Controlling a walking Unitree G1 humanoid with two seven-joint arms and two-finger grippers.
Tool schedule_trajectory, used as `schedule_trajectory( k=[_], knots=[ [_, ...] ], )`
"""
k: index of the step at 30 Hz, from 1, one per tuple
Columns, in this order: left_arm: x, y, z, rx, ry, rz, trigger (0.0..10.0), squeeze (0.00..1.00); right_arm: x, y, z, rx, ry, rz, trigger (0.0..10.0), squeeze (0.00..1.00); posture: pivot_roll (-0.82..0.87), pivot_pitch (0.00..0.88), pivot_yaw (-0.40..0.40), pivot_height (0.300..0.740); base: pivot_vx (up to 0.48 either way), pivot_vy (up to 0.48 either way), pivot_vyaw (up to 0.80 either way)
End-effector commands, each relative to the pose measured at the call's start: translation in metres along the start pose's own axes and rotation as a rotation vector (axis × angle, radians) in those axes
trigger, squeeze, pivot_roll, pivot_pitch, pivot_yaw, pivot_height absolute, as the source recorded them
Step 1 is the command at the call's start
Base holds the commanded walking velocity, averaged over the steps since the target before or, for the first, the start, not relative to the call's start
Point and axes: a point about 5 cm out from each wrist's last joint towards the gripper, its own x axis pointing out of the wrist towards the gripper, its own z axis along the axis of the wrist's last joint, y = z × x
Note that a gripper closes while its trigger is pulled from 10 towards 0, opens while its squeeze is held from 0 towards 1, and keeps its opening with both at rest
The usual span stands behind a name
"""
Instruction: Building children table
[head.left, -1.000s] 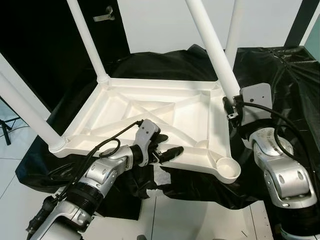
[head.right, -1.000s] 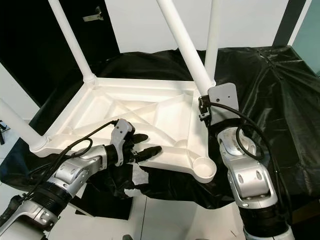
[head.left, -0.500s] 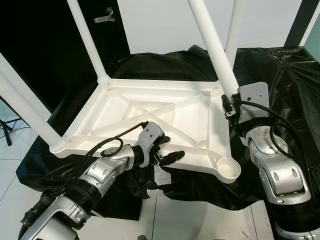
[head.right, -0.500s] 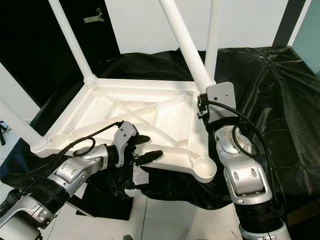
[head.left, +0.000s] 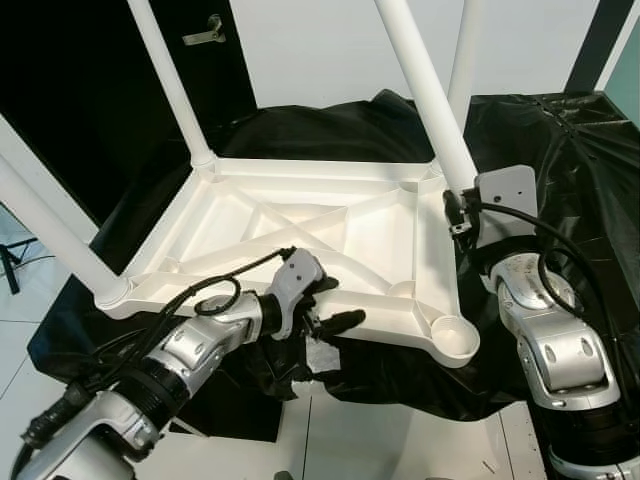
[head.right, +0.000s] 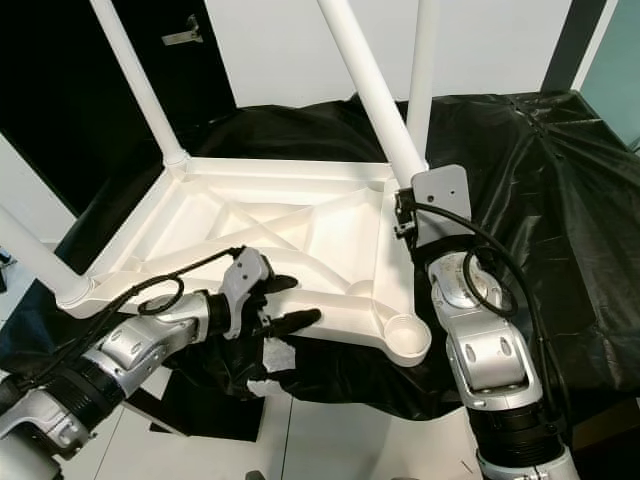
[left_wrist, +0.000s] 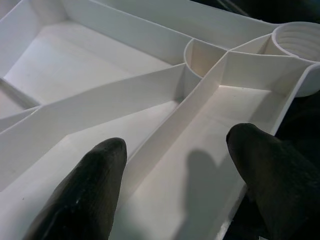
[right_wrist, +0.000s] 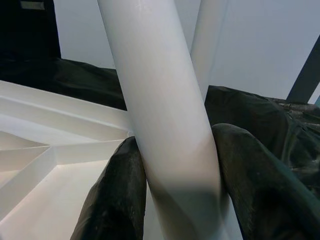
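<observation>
Nearest, the left gripper (head.left: 325, 303) hovers spread over the near rim of the upturned white tabletop (head.left: 250, 210), one finger above the ribbing, the other past the edge; nothing is pinched. The tabletop lies on black cloth (head.left: 560, 160), overhanging its near edge. At near right an empty leg socket (head.left: 453, 334) waits. Farther right, the right gripper (right_wrist: 175, 165) clamps a slanted white leg (head.left: 430, 100) just above its base. Risk: pushing that leg sideways could slide the unheld tabletop off the slippery cloth, or jam the leg crooked.
</observation>
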Motion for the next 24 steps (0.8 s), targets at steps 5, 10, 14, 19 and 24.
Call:
schedule_trajectory(
  k=[5,10,14,19,24],
  knots=[
    [-0.007,-0.050,-0.032,0.022,0.165,-0.868,10.0,0.00,0.000,0.004,0.003,0.006,-0.018,0.007,10.0,0.00,-0.22,0.000,0.084,0.740,0.000,0.000,0.00],
    [-0.003,-0.050,-0.033,0.039,0.174,-0.854,10.0,0.00,0.000,0.002,0.004,0.005,-0.017,0.000,10.0,0.00,-0.23,0.000,0.085,0.740,0.000,0.000,0.00],
    [-0.006,-0.045,-0.025,0.037,0.144,-0.851,10.0,0.00,-0.001,0.001,0.003,0.003,-0.015,-0.006,10.0,0.00,-0.23,0.001,0.086,0.740,0.000,0.000,0.00],
    [-0.016,-0.038,-0.008,0.014,0.066,-0.863,10.0,0.00,-0.003,0.000,0.001,0.000,-0.007,-0.007,10.0,0.00,-0.23,0.004,0.083,0.740,0.000,0.000,0.00],
    [-0.022,-0.038,-0.001,-0.006,0.026,-0.886,10.0,0.00,-0.003,0.000,0.000,-0.001,-0.004,-0.005,10.0,0.00,-0.23,0.003,0.079,0.740,0.000,0.000,0.00]
  ],
)
